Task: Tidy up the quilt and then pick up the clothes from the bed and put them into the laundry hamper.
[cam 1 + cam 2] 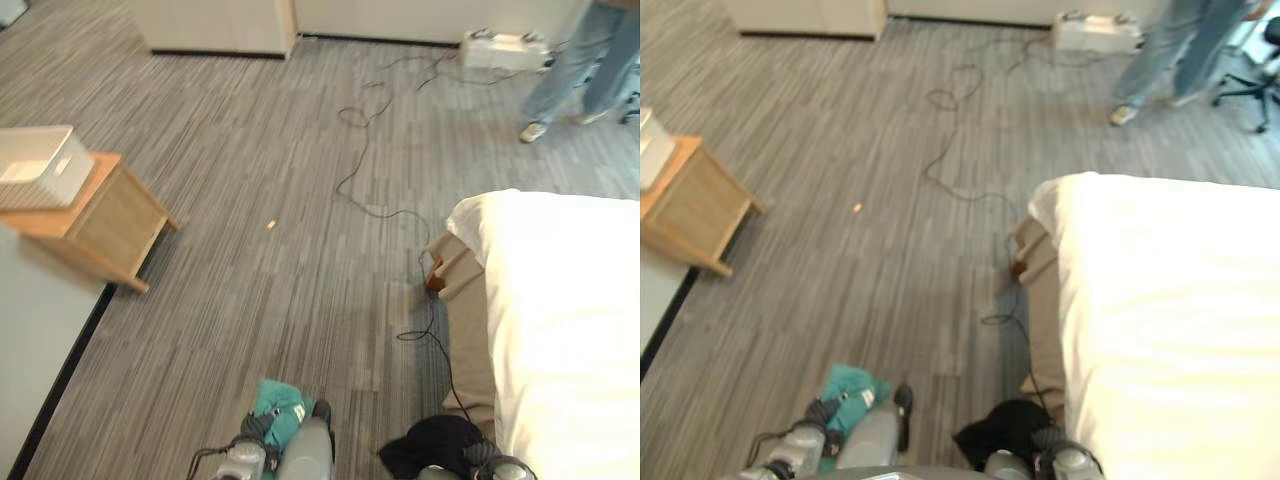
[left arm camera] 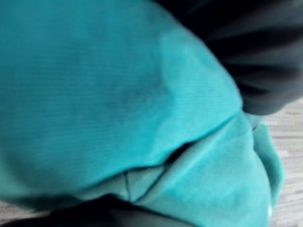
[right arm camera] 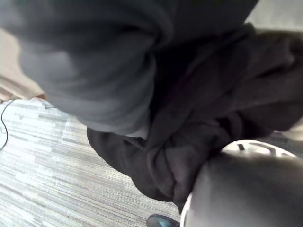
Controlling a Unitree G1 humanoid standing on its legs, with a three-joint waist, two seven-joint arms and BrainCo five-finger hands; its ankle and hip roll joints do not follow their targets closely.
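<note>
A bunched teal garment (image 2: 118, 94) hangs above the floor, with my left hand (image 2: 265, 71) shut on it; it also shows at the lower middle of the left eye view as the teal garment (image 1: 278, 408). My right hand (image 3: 94, 61) is shut on a crumpled black garment (image 3: 208, 118), low beside the corner of the bed, where the black garment (image 1: 432, 445) also shows. The white quilt (image 1: 560, 310) lies smooth over the bed on the right. A white plastic basket (image 1: 38, 165) stands on a wooden nightstand (image 1: 105, 225) at the far left.
A tan bed skirt (image 1: 465, 330) hangs down the bed's near side. A person (image 1: 580, 70) stands at the far right by a white box (image 1: 505, 48) and an office chair (image 1: 1255, 70). A pale cabinet (image 1: 215, 25) is at the back.
</note>
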